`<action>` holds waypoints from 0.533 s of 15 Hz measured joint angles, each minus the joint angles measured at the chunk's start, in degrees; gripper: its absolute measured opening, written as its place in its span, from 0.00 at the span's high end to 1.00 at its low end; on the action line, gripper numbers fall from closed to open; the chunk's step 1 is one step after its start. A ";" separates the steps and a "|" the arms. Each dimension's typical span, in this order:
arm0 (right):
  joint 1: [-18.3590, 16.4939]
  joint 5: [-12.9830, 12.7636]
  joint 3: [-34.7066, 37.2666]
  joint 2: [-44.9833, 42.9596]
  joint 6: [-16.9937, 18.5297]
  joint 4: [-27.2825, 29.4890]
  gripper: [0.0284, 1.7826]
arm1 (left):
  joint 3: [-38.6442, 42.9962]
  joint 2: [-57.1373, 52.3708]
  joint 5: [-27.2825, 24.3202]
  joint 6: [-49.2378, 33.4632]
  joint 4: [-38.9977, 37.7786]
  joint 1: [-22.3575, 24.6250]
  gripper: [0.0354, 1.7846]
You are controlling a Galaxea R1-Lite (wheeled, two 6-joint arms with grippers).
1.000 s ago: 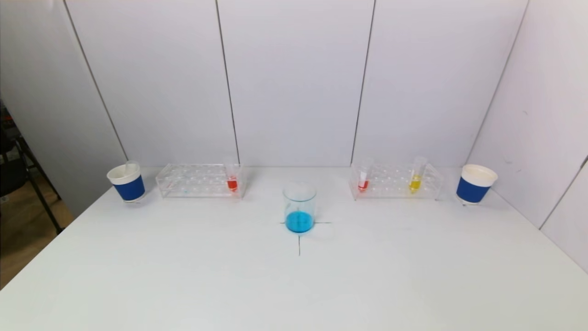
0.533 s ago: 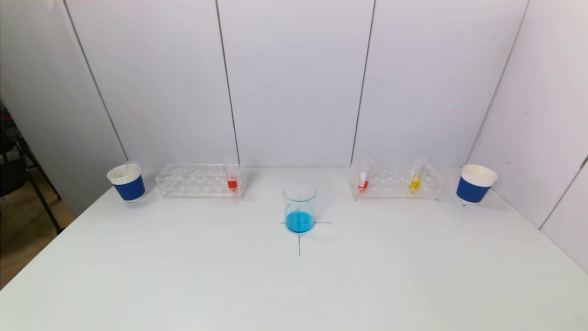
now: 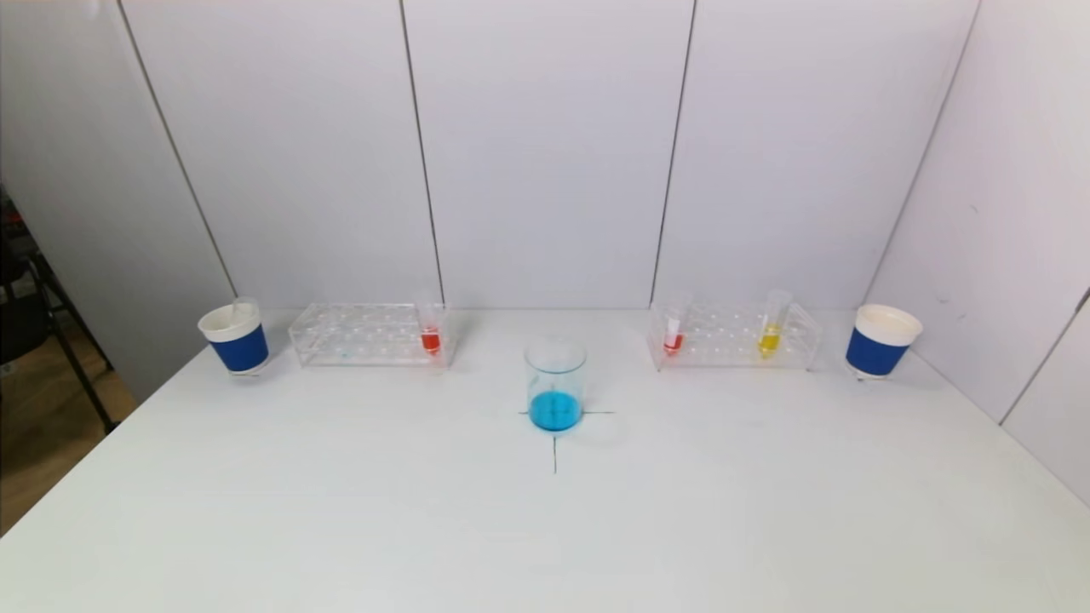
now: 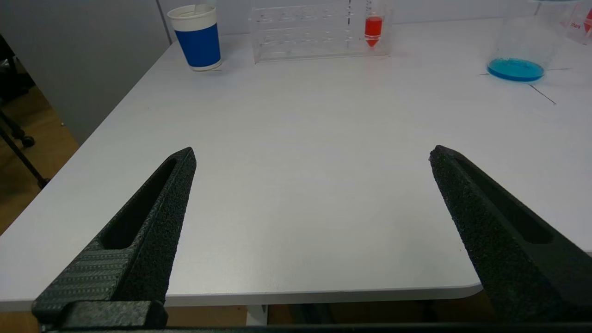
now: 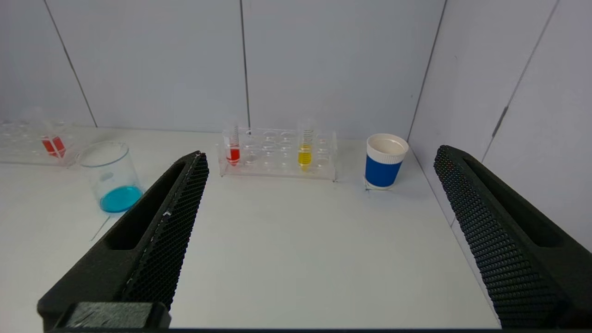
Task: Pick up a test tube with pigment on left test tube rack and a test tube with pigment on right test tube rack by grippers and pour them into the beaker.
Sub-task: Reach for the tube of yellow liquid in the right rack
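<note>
A glass beaker [image 3: 555, 385] with blue liquid stands at the table's centre on a cross mark. The clear left rack [image 3: 368, 335] holds one test tube with red pigment [image 3: 430, 330] at its right end. The clear right rack [image 3: 734, 336] holds a red-pigment tube [image 3: 674, 330] and a yellow-pigment tube [image 3: 771, 328]. Neither arm shows in the head view. My left gripper [image 4: 312, 155] hangs open over the table's near left edge, nothing between its fingers. My right gripper [image 5: 321, 155] is open too, back over the near right part of the table, facing the right rack [image 5: 277, 152].
A blue-and-white paper cup [image 3: 234, 338] stands left of the left rack, with a clear tube inside it. A second such cup [image 3: 881, 340] stands right of the right rack. White wall panels close the back and right side. The table's left edge drops to the floor.
</note>
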 joint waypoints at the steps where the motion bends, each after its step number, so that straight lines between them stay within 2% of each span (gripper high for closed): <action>1: 0.05 0.02 -0.79 4.35 -0.02 -2.97 0.00 | 0.00 0.00 0.00 0.01 0.00 0.00 0.01; 8: 0.50 0.05 -1.13 34.62 0.20 -28.20 0.00 | 0.00 0.00 -0.02 0.00 0.00 -0.02 0.01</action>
